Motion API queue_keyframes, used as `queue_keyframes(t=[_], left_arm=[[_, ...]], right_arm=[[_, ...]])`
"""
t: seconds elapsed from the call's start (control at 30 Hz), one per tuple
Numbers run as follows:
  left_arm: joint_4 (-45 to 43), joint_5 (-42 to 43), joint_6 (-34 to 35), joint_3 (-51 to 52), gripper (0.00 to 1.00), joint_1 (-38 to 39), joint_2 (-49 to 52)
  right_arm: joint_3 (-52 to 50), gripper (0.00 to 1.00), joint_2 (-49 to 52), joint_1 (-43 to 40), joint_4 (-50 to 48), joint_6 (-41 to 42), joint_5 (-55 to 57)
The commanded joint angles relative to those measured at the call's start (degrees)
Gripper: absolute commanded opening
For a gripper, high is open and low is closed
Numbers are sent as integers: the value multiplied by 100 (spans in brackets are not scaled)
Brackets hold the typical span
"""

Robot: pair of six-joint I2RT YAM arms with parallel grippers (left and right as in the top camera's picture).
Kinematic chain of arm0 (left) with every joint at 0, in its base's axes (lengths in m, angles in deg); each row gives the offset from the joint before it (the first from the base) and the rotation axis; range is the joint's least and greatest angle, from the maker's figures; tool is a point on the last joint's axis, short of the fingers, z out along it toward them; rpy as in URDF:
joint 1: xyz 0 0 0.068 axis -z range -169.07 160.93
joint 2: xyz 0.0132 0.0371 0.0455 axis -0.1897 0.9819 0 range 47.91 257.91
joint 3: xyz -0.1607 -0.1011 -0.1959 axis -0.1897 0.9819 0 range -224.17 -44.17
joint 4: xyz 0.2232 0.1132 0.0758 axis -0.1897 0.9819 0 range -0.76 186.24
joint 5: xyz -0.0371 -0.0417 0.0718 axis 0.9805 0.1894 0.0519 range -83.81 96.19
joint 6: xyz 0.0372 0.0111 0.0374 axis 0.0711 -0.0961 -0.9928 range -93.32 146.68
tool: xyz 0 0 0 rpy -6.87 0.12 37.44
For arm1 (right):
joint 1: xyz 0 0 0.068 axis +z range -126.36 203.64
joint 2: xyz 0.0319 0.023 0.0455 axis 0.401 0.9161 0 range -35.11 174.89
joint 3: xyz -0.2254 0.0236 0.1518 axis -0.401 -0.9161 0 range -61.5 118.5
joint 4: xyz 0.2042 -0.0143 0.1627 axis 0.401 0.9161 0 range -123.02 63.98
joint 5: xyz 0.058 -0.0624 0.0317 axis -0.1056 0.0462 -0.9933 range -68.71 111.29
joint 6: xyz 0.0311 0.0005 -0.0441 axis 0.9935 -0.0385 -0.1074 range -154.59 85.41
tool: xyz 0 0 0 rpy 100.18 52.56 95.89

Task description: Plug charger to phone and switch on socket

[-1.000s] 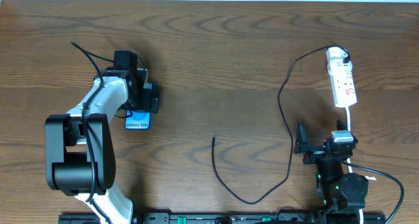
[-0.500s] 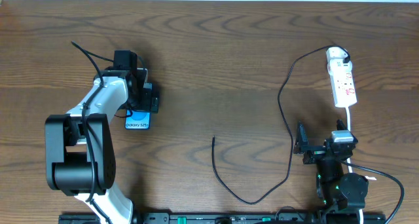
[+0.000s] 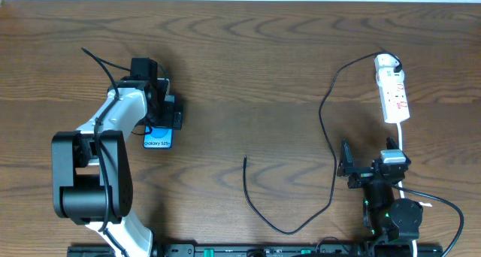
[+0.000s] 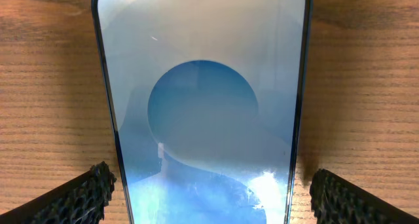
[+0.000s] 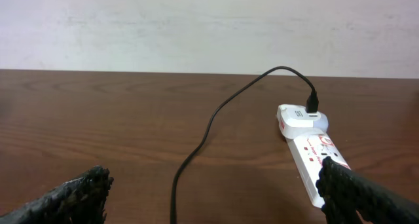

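Left arm (image 3: pixel 105 137): white and black, reaching from the near left edge out over the wooden table (image 3: pixel 248 69).
Left gripper (image 4: pixel 213 196): released. In the wrist view its fingertips (image 4: pixel 78 198) stand one on each side of the phone, with bare wood showing between the right-hand pad and the phone's edge. Whether the left-hand pad touches the frame, I cannot tell.
Phone (image 3: pixel 158 139): lies flat and screen up on the left part of the table, half hidden under the left gripper in the overhead view. Its end with the "Galaxy S25" text points to the near edge. In the wrist view the blue screen (image 4: pixel 203 106) fills the middle.
Charger (image 3: pixel 335 182): its free end (image 3: pixel 245 161) lies on the bare wood near the table's middle, well apart from the phone. From there the cable curves toward the near edge, rises past the right gripper and arcs to the socket's far end.
Right gripper (image 5: pixel 213 194): spread wide with nothing between the fingers, held up near the right front edge, facing the far wall.
Socket (image 3: pixel 392 88): lies far right, lengthwise. A white charger adapter (image 5: pixel 312 106) sits in its far end. The switch position is too small to tell.
White cord (image 3: pixel 402 137): leaves the socket's near end toward the right arm.
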Motion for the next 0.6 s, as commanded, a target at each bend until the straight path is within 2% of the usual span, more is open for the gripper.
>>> queue_keyframes(t=[0.0, 0.57], left_arm=[[55, -72, 55, 26, 98, -9, 44], [98, -72, 55, 26, 98, -9, 173]], right_arm=[[-9, 99, -44, 39, 22, 63, -35], [-9, 99, -44, 39, 22, 63, -35]])
